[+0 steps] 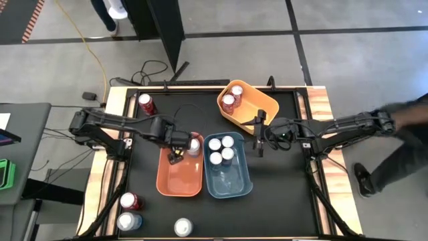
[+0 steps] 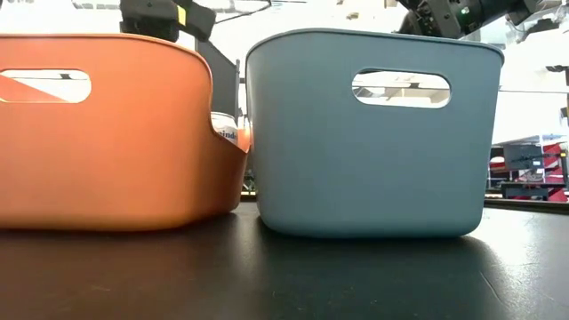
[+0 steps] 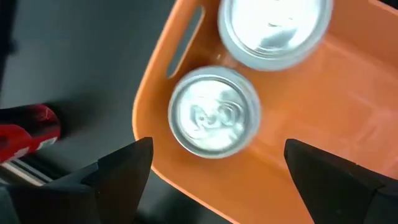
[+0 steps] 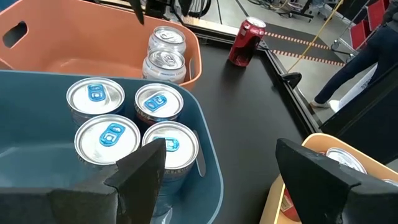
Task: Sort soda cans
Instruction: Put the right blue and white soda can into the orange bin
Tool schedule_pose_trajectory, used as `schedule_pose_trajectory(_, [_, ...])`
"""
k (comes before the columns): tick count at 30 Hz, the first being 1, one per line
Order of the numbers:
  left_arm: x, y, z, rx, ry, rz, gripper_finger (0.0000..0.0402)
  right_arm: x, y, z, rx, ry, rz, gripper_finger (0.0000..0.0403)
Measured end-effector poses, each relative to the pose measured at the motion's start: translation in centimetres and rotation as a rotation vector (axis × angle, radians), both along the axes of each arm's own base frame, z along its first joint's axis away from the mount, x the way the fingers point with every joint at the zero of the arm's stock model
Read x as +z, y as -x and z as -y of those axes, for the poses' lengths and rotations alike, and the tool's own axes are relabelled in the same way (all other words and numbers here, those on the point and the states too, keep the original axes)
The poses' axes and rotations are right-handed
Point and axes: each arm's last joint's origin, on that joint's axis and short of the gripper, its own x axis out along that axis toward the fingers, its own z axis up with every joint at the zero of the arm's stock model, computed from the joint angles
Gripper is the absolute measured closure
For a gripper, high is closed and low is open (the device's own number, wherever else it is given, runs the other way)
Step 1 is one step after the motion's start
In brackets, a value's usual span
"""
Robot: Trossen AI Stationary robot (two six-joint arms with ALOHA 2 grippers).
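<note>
1. Two silver cans (image 3: 214, 112) stand in the far corner of the orange bin (image 1: 179, 177); the left gripper (image 1: 176, 152) hangs just above them, fingers spread, empty.
2. Judgement: you have probably just dropped one off. Lift straight up before swinging, so a finger doesn't clip a can top.
3. Four blue-tabbed cans (image 4: 121, 115) crowd the far end of the blue bin (image 1: 231, 182).
4. Right gripper (image 1: 259, 137) waits between the blue bin and the yellow bin (image 1: 257, 100), fingers apart, empty.
5. Loose cans remain: a red can (image 1: 146, 104) far left, three (image 1: 130, 201) along the near edge.
6. Bin walls block low approaches.
</note>
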Motion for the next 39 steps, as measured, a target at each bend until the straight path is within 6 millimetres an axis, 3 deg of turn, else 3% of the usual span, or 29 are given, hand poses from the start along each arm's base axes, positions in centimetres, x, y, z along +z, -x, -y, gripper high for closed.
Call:
schedule_pose_trajectory(6, [1.3, 1.3, 2.9, -0.023, -0.013, 0.002, 0.0042, -0.1, 0.0, 0.0, 0.0, 0.0, -0.012, 0.008])
schedule_pose_trajectory(13, [4.0, 3.7, 7.1, -0.063, 0.015, 0.26, 0.0042, 0.1, 0.0, -0.3, 0.014, 0.0, -0.005, 0.008])
schedule_pose_trajectory(18, [4.5, 4.8, 10.5, -0.12, -0.078, 0.434, 0.0042, 1.4, -0.2, -1.1, 0.053, -0.005, 0.04, 0.008])
schedule_pose_trajectory(26, [0.8, 3.3, 15.0, -0.272, -0.132, 0.439, 0.0042, 3.3, -0.5, -2.5, 0.102, -0.047, 0.141, 0.008])
schedule_pose_trajectory(31, [-2.1, 2.2, 16.5, -0.329, -0.128, 0.318, 0.0042, 2.9, -0.1, -4.4, 0.144, -0.147, 0.108, 0.008])
schedule_pose_trajectory(39, [-2.4, 0.7, 17.4, -0.362, 0.057, 0.351, 0.0042, 3.5, 0.9, -8.5, 0.338, -0.138, 0.16, 0.008])
